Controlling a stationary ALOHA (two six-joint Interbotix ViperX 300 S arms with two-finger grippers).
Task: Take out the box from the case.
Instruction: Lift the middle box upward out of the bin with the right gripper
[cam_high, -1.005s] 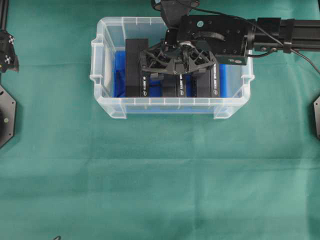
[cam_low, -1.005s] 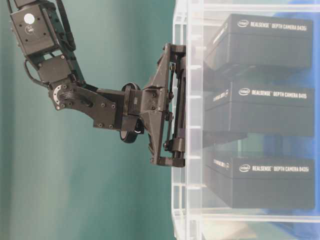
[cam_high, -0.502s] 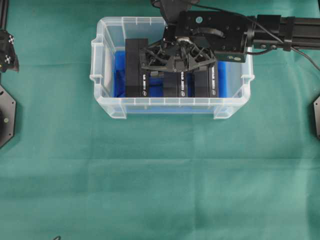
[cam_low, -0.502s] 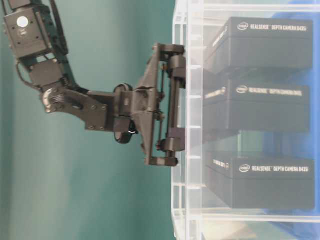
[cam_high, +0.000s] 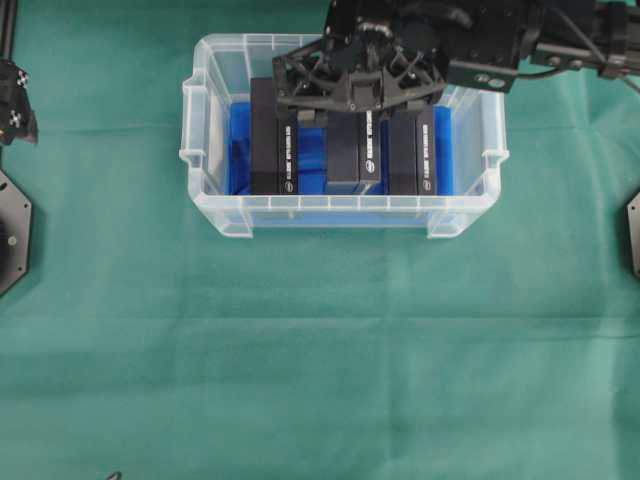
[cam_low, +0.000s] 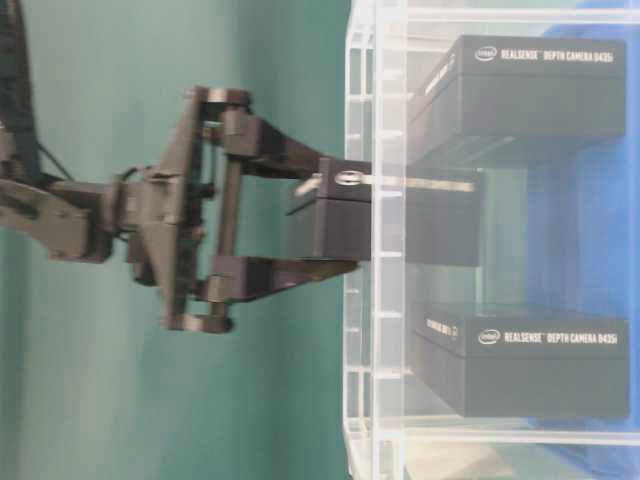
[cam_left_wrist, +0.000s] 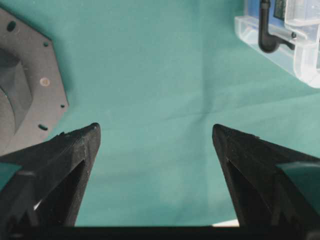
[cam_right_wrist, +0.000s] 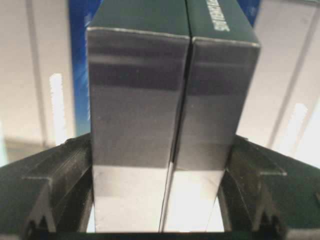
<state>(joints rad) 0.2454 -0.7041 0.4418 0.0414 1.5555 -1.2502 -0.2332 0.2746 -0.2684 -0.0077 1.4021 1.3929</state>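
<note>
The box (cam_high: 349, 150), the middle of three, sits half raised from the case (cam_high: 210, 120); our right hand (cam_low: 340, 230) clamps it. Our left hand (cam_left_wrist: 155, 135) is spread above the surface (cam_high: 300, 350).

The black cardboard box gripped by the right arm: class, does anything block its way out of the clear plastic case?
Nothing visible does. The right gripper holds the black cardboard box partly above the rim of the clear plastic case. The two neighbouring black boxes stand beside it, not over it.
</note>
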